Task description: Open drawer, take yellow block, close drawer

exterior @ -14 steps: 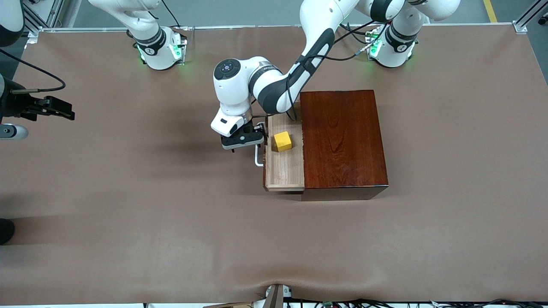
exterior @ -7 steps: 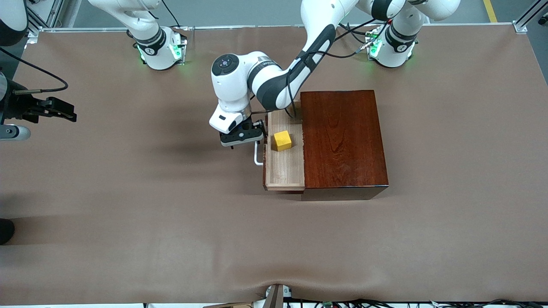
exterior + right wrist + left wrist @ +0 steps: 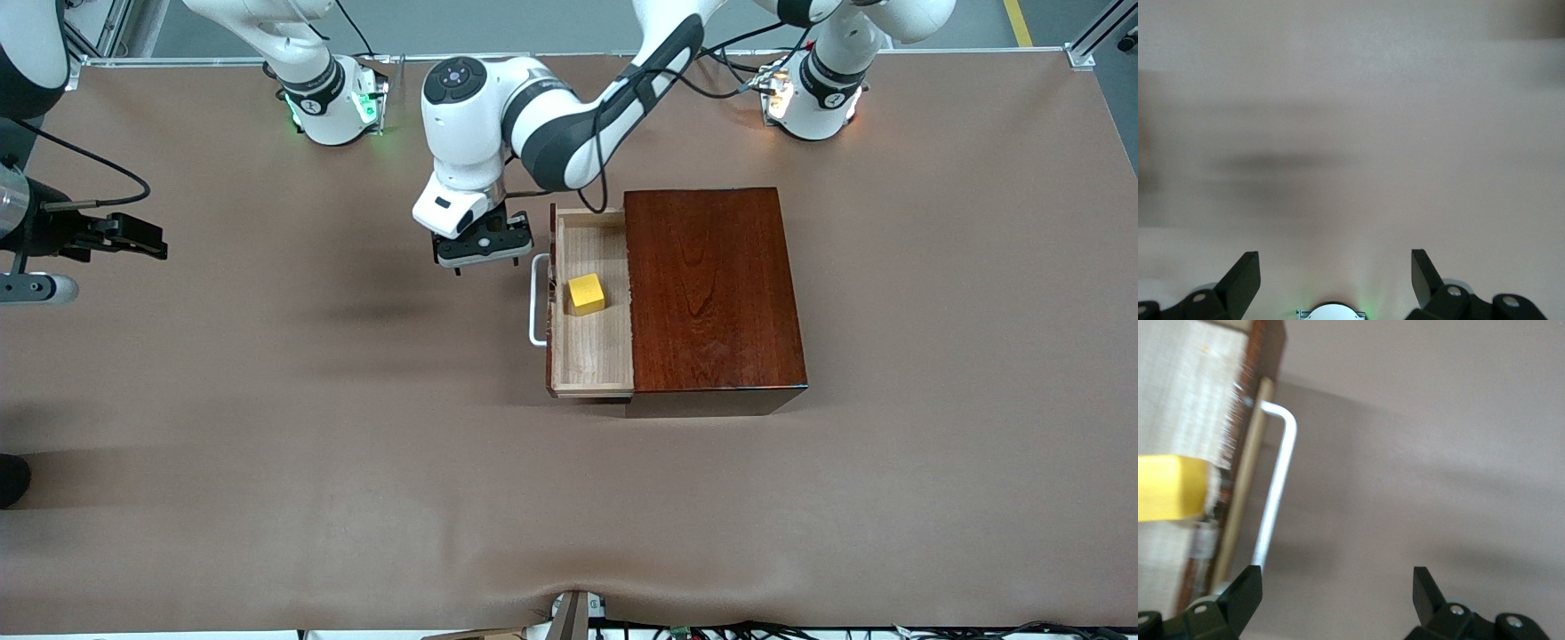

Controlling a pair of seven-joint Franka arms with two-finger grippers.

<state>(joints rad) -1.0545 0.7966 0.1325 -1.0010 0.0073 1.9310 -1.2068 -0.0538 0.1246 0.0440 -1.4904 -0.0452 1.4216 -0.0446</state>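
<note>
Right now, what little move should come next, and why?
Probably bring one gripper over the yellow block: the drawer is pulled out and the block lies bare in it. The left gripper, open beside the handle, holds nothing. The right gripper waits open.

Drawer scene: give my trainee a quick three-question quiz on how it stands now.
1. True or false: the drawer is pulled out of the wooden box.
2. The yellow block is: A) in the drawer, B) on the box, C) in a claw.
3. Fill in: the left claw hangs over the table beside the ____, holding nothing.

Key: 1 true; 2 A; 3 handle.
</note>
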